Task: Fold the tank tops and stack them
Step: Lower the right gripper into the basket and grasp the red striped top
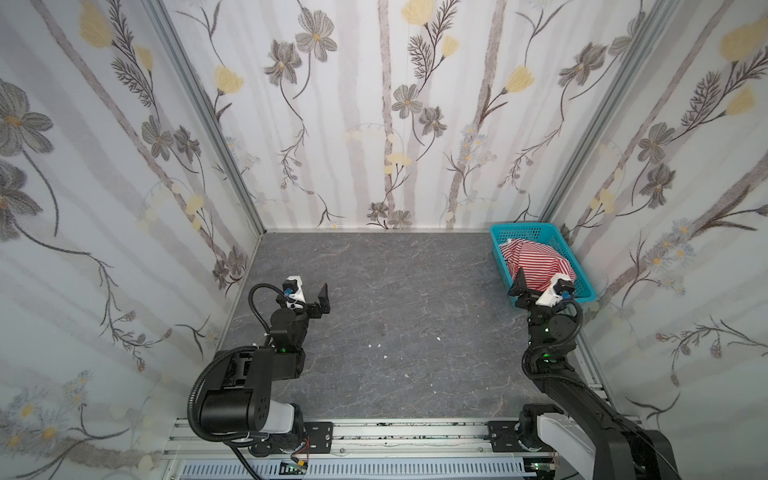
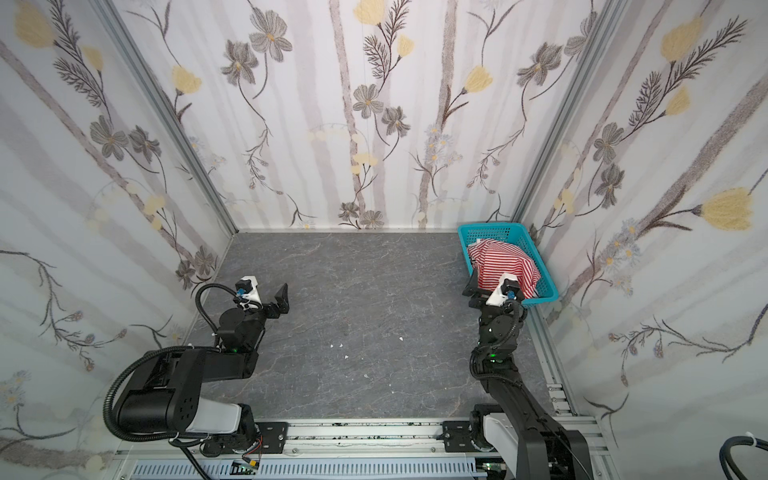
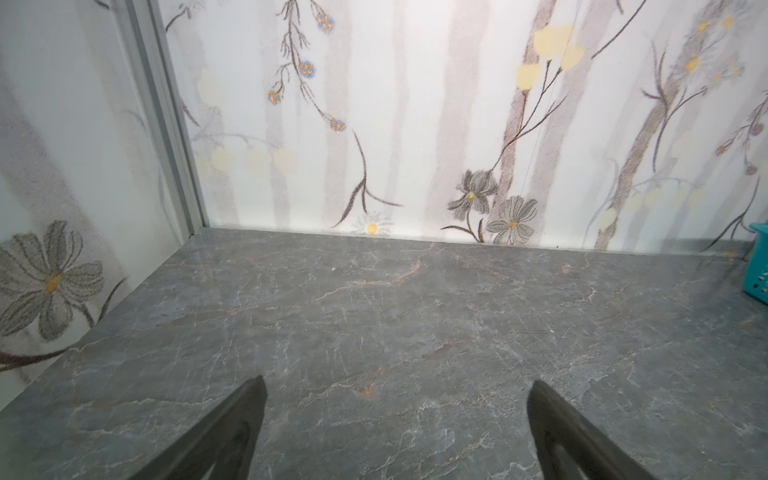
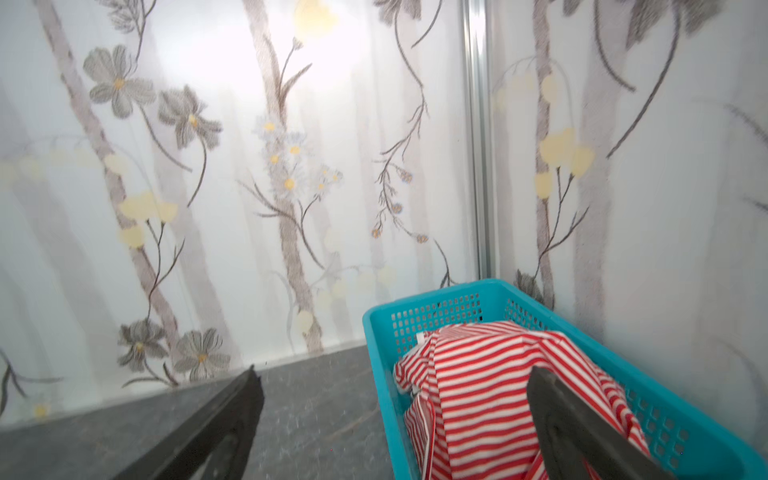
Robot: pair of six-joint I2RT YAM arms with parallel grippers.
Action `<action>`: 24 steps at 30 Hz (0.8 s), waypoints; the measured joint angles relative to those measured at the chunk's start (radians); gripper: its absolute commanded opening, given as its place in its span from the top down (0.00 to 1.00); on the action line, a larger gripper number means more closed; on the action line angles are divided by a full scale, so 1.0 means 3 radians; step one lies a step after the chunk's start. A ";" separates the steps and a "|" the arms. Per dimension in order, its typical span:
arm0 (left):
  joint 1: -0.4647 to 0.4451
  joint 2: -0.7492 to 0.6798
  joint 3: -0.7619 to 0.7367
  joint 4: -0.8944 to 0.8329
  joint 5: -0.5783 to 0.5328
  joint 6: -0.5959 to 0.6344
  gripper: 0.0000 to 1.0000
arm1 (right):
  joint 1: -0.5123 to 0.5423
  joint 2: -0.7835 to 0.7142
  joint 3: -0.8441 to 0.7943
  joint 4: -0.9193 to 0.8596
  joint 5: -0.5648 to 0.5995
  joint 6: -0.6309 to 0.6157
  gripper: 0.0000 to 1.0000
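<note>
Grey marbled table (image 1: 395, 311), w/ teal basket (image 1: 521, 227) at far right corner. Red/white striped tank top (image 1: 536, 262) lies bunched in basket, heaped above rim. R gripper (image 4: 395, 374): jaws fully apart, empty, one finger over the top, other outside basket wall. L gripper (image 3: 397, 382): jaws fully apart, empty, above table at left.

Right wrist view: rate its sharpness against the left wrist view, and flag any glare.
Right wrist view: fairly sharp, the striped top and basket clear-edged; a washed-out bright patch on the wall. Left wrist view: table veins crisp, wall evenly bright, no hard glare.
</note>
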 measured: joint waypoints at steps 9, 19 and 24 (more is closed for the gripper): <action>-0.0003 -0.0181 0.1228 -0.1643 0.0223 0.0075 0.00 | -0.0495 0.1279 0.2981 -0.3348 -0.0050 0.0809 0.00; -0.0032 -0.0113 0.2027 -0.3540 0.0469 0.0338 0.00 | -0.1059 0.2391 0.3863 -0.4743 -0.0439 0.1125 0.00; -0.0051 -0.0324 0.1807 -0.3794 0.0490 0.0448 0.00 | -0.1228 0.2626 0.3859 -0.4776 -0.0777 0.1155 0.04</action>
